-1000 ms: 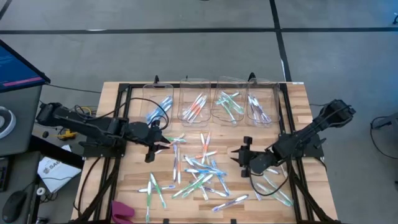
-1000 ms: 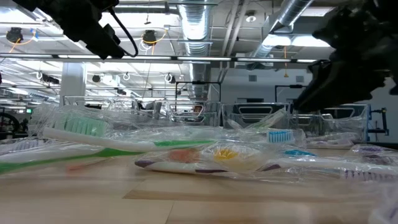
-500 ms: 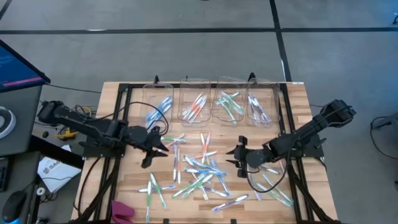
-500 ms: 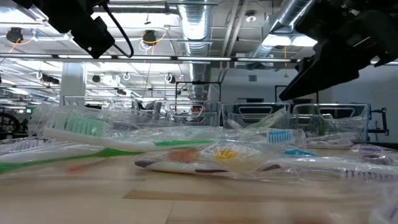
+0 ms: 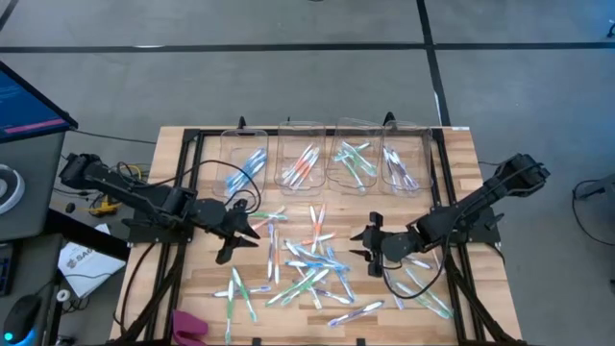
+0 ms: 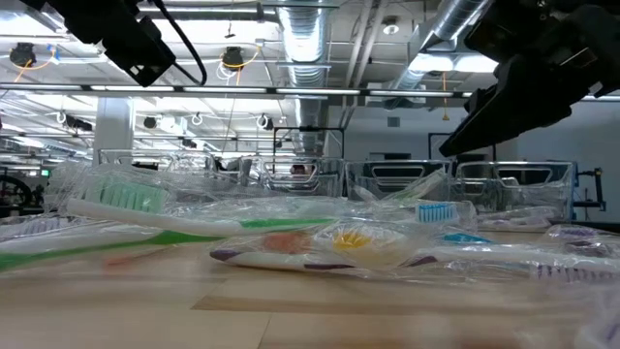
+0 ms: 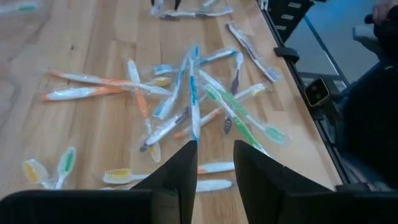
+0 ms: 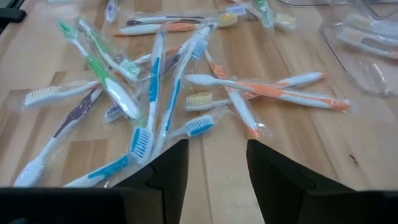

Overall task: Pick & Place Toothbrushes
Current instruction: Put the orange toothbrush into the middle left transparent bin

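Left gripper (image 5: 248,231) hovers just left of the loose toothbrush pile (image 5: 309,264), fingers parted with a narrow gap and nothing between them; wrist view shows the gap over two brushes lying crosswise, one of them orange, at the near edge of that pile. Pile sits mid-table, wrapped brushes crossed over each other in blue, green, orange and purple. Beyond the pile, along the far edge, stand four clear bins (image 5: 325,159), each already holding a few brushes. Right gripper (image 5: 363,240) hangs just right of the pile, fingers apart and empty, facing a blue brush (image 8: 155,87) with an orange brush (image 8: 273,87) beside it. More brushes lie past the right gripper, farther from the pile. Step in hand looks like the approach to a pick, both arms aimed at the pile. To do it well: choose a brush lying on top, not pinned under others, set the fingers across the handle rather than along it, come down straight, close only on one wrapper. Crinkly wrappers may slip or drag a neighbour along, so lift slowly.
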Tool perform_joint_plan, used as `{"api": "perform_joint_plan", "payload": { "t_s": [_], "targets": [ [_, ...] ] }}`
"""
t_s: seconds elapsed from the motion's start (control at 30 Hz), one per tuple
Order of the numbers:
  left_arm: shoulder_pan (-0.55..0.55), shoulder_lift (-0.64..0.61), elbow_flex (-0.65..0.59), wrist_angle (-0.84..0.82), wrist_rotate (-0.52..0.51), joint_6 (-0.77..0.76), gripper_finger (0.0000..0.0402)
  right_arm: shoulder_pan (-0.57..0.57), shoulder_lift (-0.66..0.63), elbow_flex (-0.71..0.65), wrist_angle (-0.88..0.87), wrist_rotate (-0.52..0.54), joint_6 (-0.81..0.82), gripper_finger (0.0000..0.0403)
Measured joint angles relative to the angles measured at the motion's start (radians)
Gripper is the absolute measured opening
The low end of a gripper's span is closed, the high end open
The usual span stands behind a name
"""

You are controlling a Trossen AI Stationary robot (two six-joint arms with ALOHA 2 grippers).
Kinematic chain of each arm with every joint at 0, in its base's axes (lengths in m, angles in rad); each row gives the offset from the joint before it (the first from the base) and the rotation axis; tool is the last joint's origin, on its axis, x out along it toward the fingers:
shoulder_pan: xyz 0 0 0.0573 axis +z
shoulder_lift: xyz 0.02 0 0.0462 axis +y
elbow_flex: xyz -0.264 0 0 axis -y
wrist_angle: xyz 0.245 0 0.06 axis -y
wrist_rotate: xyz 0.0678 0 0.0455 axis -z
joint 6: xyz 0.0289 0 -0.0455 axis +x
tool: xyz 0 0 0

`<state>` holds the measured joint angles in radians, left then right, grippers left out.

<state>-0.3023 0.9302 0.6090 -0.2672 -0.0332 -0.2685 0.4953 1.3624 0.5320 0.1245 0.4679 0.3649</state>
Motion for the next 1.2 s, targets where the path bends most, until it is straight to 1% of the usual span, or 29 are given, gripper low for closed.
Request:
{"api": "perform_joint_plan", "payload": {
  "t_s": [0.13, 0.3, 0.37, 0.43, 0.7, 0.87, 1.2],
  "targets": [
    [0.000, 0.000, 0.000, 0.017, -0.037, 0.002, 0.0099, -0.001, 0.000, 0.000, -0.001, 0.000, -0.029, 0.0151],
    [0.000, 0.000, 0.000, 0.023, -0.038, 0.001, 0.0099, -0.020, 0.000, 0.000, -0.001, 0.000, -0.064, 0.0142],
    [0.000, 0.000, 0.000, 0.024, -0.038, 0.002, 0.0099, -0.031, 0.009, 0.000, 0.004, 0.001, -0.102, 0.0138],
    [0.000, 0.000, 0.000, 0.024, -0.038, 0.002, 0.0099, -0.043, 0.035, -0.002, 0.009, 0.001, -0.132, 0.0133],
    [0.000, 0.000, 0.000, 0.037, -0.038, 0.002, 0.0099, -0.125, 0.178, 0.007, 0.118, 0.002, -0.148, 0.0129],
    [0.000, 0.000, 0.000, 0.042, -0.038, 0.002, 0.0099, -0.138, 0.236, 0.057, 0.127, 0.002, -0.260, 0.0134],
    [0.000, 0.000, 0.000, 0.052, -0.038, 0.020, 0.0099, -0.167, 0.373, 0.144, 0.120, 0.002, -0.342, 0.0135]
  ]
}}
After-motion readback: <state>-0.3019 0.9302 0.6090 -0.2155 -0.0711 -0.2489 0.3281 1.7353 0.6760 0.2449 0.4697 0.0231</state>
